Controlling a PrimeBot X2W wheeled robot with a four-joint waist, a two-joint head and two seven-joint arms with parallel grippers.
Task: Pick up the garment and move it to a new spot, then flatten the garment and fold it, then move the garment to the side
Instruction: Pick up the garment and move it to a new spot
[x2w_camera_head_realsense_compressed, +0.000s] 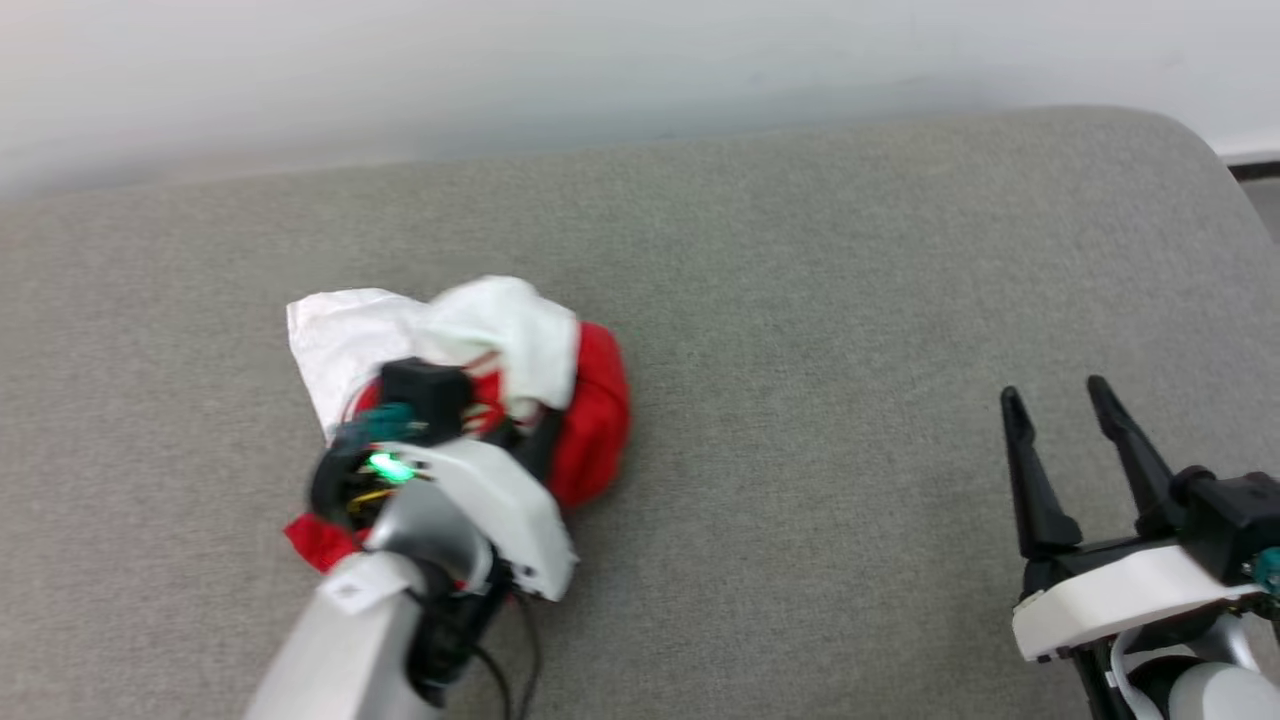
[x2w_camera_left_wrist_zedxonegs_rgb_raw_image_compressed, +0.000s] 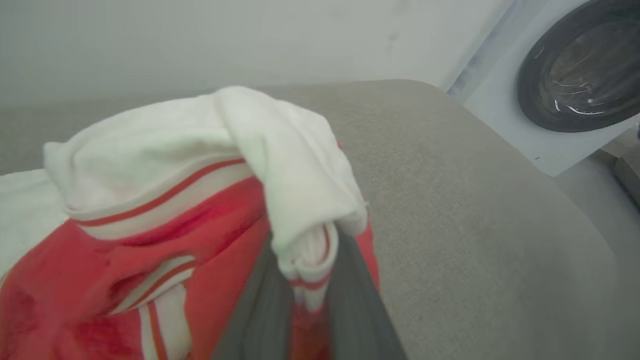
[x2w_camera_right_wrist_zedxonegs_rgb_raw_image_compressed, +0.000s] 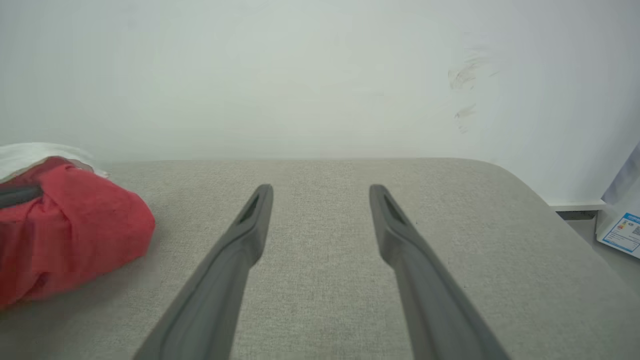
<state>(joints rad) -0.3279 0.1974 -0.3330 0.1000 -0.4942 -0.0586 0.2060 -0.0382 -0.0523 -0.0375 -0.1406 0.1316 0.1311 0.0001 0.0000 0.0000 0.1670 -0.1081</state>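
The garment (x2w_camera_head_realsense_compressed: 590, 400), bright red with white sleeves and striped trim, lies bunched in a heap on the left part of the grey cushion (x2w_camera_head_realsense_compressed: 800, 300). My left gripper (x2w_camera_left_wrist_zedxonegs_rgb_raw_image_compressed: 310, 280) is shut on a striped white cuff fold of the garment (x2w_camera_left_wrist_zedxonegs_rgb_raw_image_compressed: 200, 200); in the head view its wrist covers the heap's near side and the fingertips are hidden. At the lower right my right gripper (x2w_camera_head_realsense_compressed: 1058, 395) hovers open and empty, well apart from the cloth. In the right wrist view the red bundle (x2w_camera_right_wrist_zedxonegs_rgb_raw_image_compressed: 70, 225) sits far left of the open right gripper (x2w_camera_right_wrist_zedxonegs_rgb_raw_image_compressed: 320, 192).
A pale wall (x2w_camera_head_realsense_compressed: 600, 70) runs behind the cushion. The cushion's rounded right corner (x2w_camera_head_realsense_compressed: 1190, 140) drops toward the floor. A washing machine with a dark round door (x2w_camera_left_wrist_zedxonegs_rgb_raw_image_compressed: 575, 70) stands past that corner. Bare grey fabric stretches between the heap and my right gripper.
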